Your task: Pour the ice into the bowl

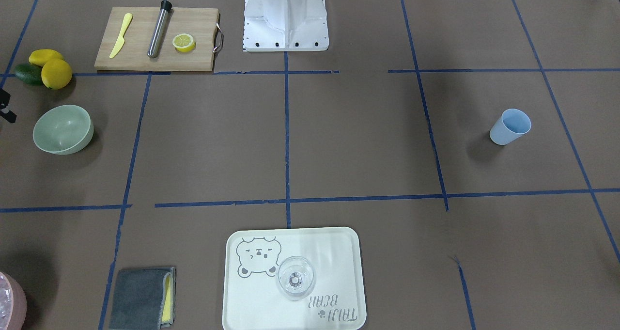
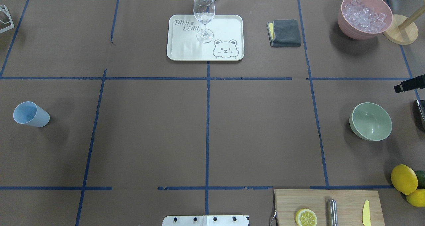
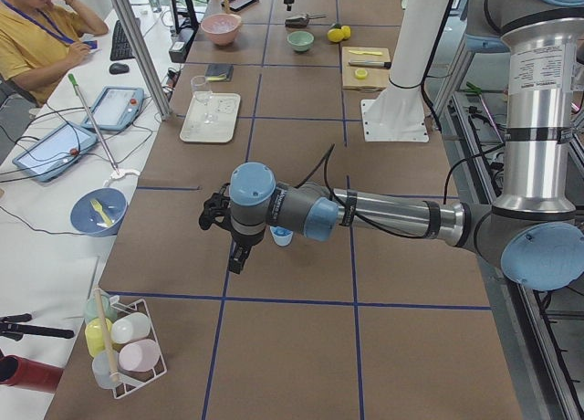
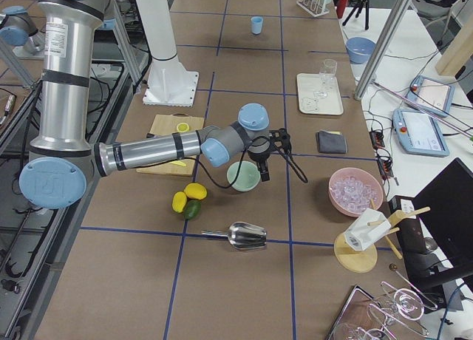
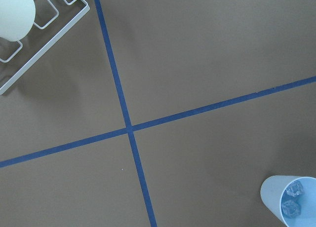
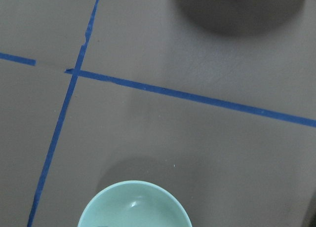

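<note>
Ice (image 5: pixel 295 189) sits in the blue cup (image 5: pixel 289 202), at least two cubes, on my left side of the desk (image 2: pixel 206 136). The bowl (image 2: pixel 370 121) stands empty, well apart on my right side. As I judge it, the task is at the reach for the bowl, with nothing gripped or lifted yet.

My left hand (image 3: pixel 233 254) hangs above the desk near the cup. My right hand (image 4: pixel 264 170) hangs just beside the bowl. Next I would need to lower the right hand to the bowl's rim and grip it, then lower the left hand around the cup wall, grip it, keep it upright across the desk, then tip it over the bowl.

Neither wrist view shows my fingers, so I cannot tell if either hand is apart or together. The left wrist view cuts off the cup's lower edge, so more cubes may be hidden. A pink container (image 2: pixel 352 30) also holds ice.
</note>
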